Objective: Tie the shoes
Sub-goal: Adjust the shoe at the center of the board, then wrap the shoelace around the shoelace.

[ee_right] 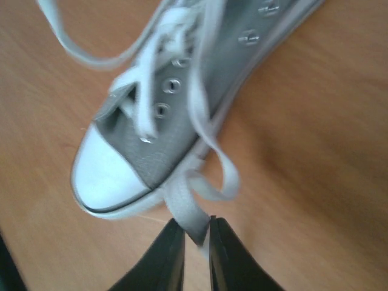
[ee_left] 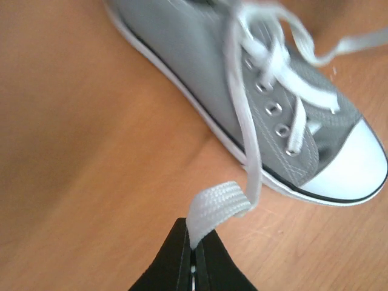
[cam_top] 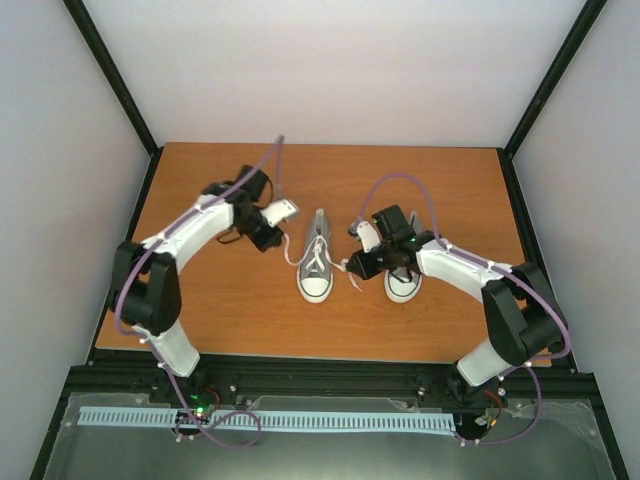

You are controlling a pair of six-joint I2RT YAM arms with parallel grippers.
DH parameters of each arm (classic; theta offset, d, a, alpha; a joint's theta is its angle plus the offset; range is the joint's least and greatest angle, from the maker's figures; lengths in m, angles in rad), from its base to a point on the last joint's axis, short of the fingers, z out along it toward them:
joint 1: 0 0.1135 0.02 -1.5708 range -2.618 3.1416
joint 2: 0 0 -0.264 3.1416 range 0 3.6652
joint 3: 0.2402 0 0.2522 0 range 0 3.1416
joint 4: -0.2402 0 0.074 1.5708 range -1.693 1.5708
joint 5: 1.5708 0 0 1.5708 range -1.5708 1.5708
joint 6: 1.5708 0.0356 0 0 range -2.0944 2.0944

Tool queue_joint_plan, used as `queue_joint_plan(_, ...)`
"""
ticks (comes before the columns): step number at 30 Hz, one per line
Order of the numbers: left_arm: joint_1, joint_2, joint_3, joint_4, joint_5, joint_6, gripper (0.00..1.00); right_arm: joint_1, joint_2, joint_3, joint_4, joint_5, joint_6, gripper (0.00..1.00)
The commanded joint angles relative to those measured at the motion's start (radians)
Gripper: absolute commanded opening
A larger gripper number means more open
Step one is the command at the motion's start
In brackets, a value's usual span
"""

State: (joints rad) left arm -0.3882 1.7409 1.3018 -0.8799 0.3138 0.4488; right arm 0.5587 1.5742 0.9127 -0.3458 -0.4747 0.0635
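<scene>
Top external view shows both grey shoes (cam_top: 315,265) side by side mid-surface (cam_top: 220,300), toes toward the arms. On the centre one, the left fingers (ee_left: 173,264) are clamped on one white lace (ee_left: 213,203), and the right fingers (ee_right: 167,254) are opening around the other lace (ee_right: 185,206).

The small grey sneaker (ee_left: 200,48) is matt woven canvas, its white toe cap (ee_left: 354,170) smooth rubber with a faint sheen. Its flat white cloth laces (ee_left: 215,203) show a ribbed weave (the small round eyelets (ee_left: 274,109) look like shiny metal). The orange-brown wood-grain table (ee_left: 79,151) is smooth and faintly glossy.
</scene>
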Motion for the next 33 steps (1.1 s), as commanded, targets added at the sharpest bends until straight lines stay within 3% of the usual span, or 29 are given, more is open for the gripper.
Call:
queue_joint_plan(1,0.077,-0.144,0.14,-0.102,-0.017,0.03,0.01,-0.036,-0.04,0.008,-0.142,0.12,-0.079,0.25)
queue_joint_plan(7,0.077,-0.165,0.273,-0.213,0.163,0.045,0.01,-0.028,-0.097,0.09,-0.084,0.078,-0.243,0.53)
queue_joint_plan(16,0.077,-0.172,0.384,-0.207,0.223,0.006,0.01,0.05,0.076,0.212,0.306,-0.104,-0.46,0.59)
queue_joint_plan(22,0.077,-0.18,0.387,-0.205,0.228,0.006,0.01,0.051,0.212,0.263,0.409,-0.141,-0.452,0.5)
queue_joint_plan(28,0.077,-0.179,0.39,-0.219,0.218,0.019,0.01,0.052,0.217,0.234,0.483,-0.036,-0.396,0.15)
queue_joint_plan(33,0.077,-0.176,0.401,-0.233,0.236,0.023,0.01,0.052,0.234,0.224,0.527,0.001,-0.375,0.2)
